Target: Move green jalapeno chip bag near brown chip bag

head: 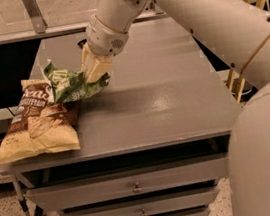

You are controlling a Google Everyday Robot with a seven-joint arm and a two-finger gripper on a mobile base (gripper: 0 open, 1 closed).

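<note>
The green jalapeno chip bag (69, 86) is crumpled and light green with white edges. My gripper (94, 71) is starting to open at its right end, just above the grey cabinet top (164, 100). The bag's left end overlaps the upper right edge of the brown chip bag (38, 122). That large puffy bag lies flat at the front left corner, brown panel up, cream-yellow end toward the front edge. My arm reaches in from the upper right.
The cabinet has several drawers (136, 184) below its front edge. A yellow wooden frame (246, 38) stands at the right. A dark shelf and a glass wall are behind the cabinet. My arm's large white segment (269, 160) fills the lower right.
</note>
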